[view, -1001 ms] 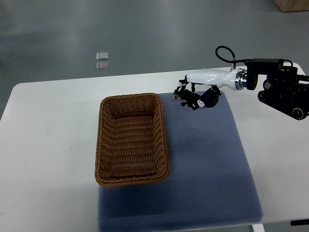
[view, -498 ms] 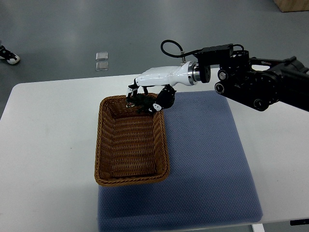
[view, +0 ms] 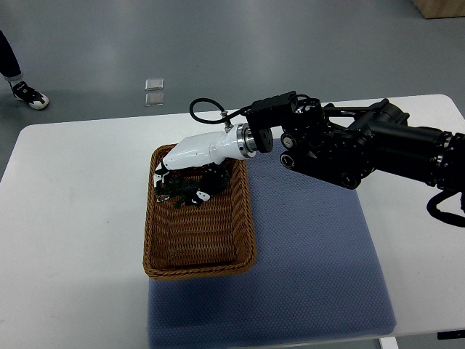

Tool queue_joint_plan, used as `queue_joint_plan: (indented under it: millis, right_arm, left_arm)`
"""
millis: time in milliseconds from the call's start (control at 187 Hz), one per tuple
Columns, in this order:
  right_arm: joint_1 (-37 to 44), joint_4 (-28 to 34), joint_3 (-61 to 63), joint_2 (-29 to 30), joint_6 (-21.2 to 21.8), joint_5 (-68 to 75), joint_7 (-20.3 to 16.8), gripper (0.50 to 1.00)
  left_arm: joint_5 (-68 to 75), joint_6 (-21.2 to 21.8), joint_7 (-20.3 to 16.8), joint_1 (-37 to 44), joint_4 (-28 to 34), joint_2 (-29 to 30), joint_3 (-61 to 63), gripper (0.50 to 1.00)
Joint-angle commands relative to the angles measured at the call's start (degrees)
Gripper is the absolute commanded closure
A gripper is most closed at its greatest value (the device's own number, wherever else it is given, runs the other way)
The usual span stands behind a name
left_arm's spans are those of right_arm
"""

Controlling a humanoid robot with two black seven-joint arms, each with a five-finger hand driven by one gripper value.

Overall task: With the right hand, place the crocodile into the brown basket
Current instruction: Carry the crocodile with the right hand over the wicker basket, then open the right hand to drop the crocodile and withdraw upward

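Fingers [view: 204, 195] curled around a small dark green toy crocodile [view: 185, 191], low over the far end of the brown woven wicker basket [view: 248, 218].
White-shelled right hand [view: 195, 153] reaches in on its black arm [view: 349, 145]; the toy sits within the rim's outline, though I cannot tell if it touches the weave. To finish well, I judge the hand should sink slightly, spread the fingers fully so the toy falls free, then rise straight up clear of the walls. The basket rests partly on a blue textured mat [view: 312, 254] on the white tabletop [view: 73, 218].
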Motion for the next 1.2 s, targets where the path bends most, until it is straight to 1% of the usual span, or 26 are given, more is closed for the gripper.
queue_joint_plan:
  millis: [0, 48, 91, 96, 112, 118, 123, 128, 155, 166, 182, 187, 289, 300, 337, 364, 525, 568, 632, 696, 760, 825, 899, 905, 910, 1194]
  right_arm:
    - [-0.33, -0.10, -1.01, 0.37, -1.57, 0.00, -0.08, 0.953]
    - [-0.60, -0.19, -1.81, 0.37, -2.19, 0.00, -0.08, 0.920]
    - [-1.04, -0.54, -2.51, 0.37, -2.80, 0.00, 0.01, 0.877]
    - [-1.12, -0.72, -2.60, 0.37, -2.98, 0.09, 0.01, 0.859]
    - [-1.30, -0.90, -2.60, 0.37, -3.07, 0.09, 0.01, 0.842]
    - [-1.39, -1.07, -2.60, 0.37, -3.24, 0.09, 0.01, 0.826]
    - [-1.39, -1.07, -2.60, 0.37, -3.24, 0.09, 0.01, 0.826]
    - [-1.56, -1.16, -2.60, 0.37, -3.33, 0.09, 0.01, 0.810]
    - [-1.83, -1.51, -2.60, 0.37, -3.59, 0.09, 0.01, 0.779]
    - [-2.18, -1.69, -2.60, 0.37, -3.86, 0.18, 0.01, 0.746]
    - [-2.36, -1.77, -2.60, 0.37, -3.95, 0.18, 0.01, 0.736]
    - [-2.53, -1.86, -2.51, 0.37, -4.12, 0.18, 0.01, 0.724]
    - [-3.67, -2.13, -2.42, 0.20, -4.65, 0.53, 0.01, 0.654]
    - [-3.76, -2.13, -2.25, 0.11, -4.56, 0.62, 0.01, 0.638]
    - [-3.85, -2.13, -2.16, 0.11, -4.56, 0.88, 0.01, 0.626]
    - [-3.85, -2.13, -2.16, -0.07, -4.47, 0.97, 0.01, 0.603]
    - [-3.67, -2.13, -0.66, -0.95, -3.77, 2.46, 0.10, 0.601]
    - [-3.59, -2.13, 0.74, -1.39, -2.80, 4.22, 0.01, 0.599]
    - [-3.50, -2.13, 3.47, -2.62, 0.01, 8.88, -0.17, 0.599]
    - [-3.50, -2.13, 5.84, -4.37, 4.32, 14.06, -0.61, 0.597]
    - [-3.85, -2.13, 8.47, -6.57, 6.51, 19.77, -2.71, 0.591]
    - [-4.37, -1.95, 10.76, -8.24, 6.78, 25.04, -4.29, 0.587]
    - [-4.90, -2.04, 11.55, -8.77, 6.95, 26.81, -4.56, 0.587]
    - [-7.08, -2.04, 13.47, -10.42, 7.47, 31.77, -5.17, 0.585]
    - [-7.54, -2.04, 13.84, -10.79, 7.57, 32.77, -5.26, 0.585]
    - [-14.48, -2.39, 18.85, -19.23, 8.27, 63.11, -9.04, 0.579]
  left_arm:
    - [0.00, 0.00, -0.02, -0.04, 0.00, 0.00, 0.00, 0.500]
    - [0.00, 0.00, -0.02, -0.05, 0.00, 0.00, 0.00, 0.500]
    - [0.00, 0.00, -0.02, 0.04, 0.00, 0.00, 0.00, 0.500]
    - [0.00, 0.00, -0.02, -0.04, 0.00, 0.00, 0.00, 0.500]
    - [0.00, 0.00, -0.02, -0.05, 0.00, 0.00, 0.00, 0.500]
    - [0.00, 0.00, -0.02, -0.05, 0.00, 0.00, 0.00, 0.500]
    - [0.00, 0.00, -0.02, -0.05, 0.00, 0.00, 0.00, 0.500]
    - [0.00, 0.00, -0.02, -0.05, 0.00, 0.00, 0.00, 0.500]
    - [0.00, 0.00, -0.02, 0.04, 0.00, 0.00, 0.00, 0.500]
    - [0.00, 0.00, -0.02, -0.05, 0.00, 0.00, 0.00, 0.500]
    - [0.00, 0.00, -0.02, -0.05, 0.00, 0.00, 0.00, 0.500]
    - [0.00, 0.00, -0.02, 0.04, 0.00, 0.00, 0.00, 0.500]
    - [0.00, 0.00, -0.02, -0.05, 0.00, 0.00, 0.00, 0.500]
    - [0.00, 0.00, -0.02, 0.04, 0.00, 0.00, 0.00, 0.500]
    - [0.00, 0.00, -0.02, 0.04, 0.00, 0.00, 0.00, 0.500]
    - [0.00, 0.00, -0.02, -0.04, 0.00, 0.00, 0.00, 0.500]
    - [0.00, 0.00, -0.02, 0.04, 0.00, 0.00, 0.00, 0.500]
    - [0.00, 0.00, -0.02, -0.05, 0.00, 0.00, 0.00, 0.500]
    - [0.00, 0.00, -0.02, -0.05, 0.00, 0.00, 0.00, 0.500]
    - [0.00, 0.00, -0.02, 0.04, 0.00, 0.00, 0.00, 0.500]
    - [0.00, 0.00, -0.02, -0.04, 0.00, 0.00, 0.00, 0.500]
    - [0.00, 0.00, -0.02, 0.04, 0.00, 0.00, 0.00, 0.500]
    - [0.00, 0.00, -0.02, -0.05, 0.00, 0.00, 0.00, 0.500]
    - [0.00, 0.00, -0.02, -0.05, 0.00, 0.00, 0.00, 0.500]
    - [0.00, 0.00, -0.02, -0.05, 0.00, 0.00, 0.00, 0.500]
    - [0.00, 0.00, -0.02, -0.05, 0.00, 0.00, 0.00, 0.500]
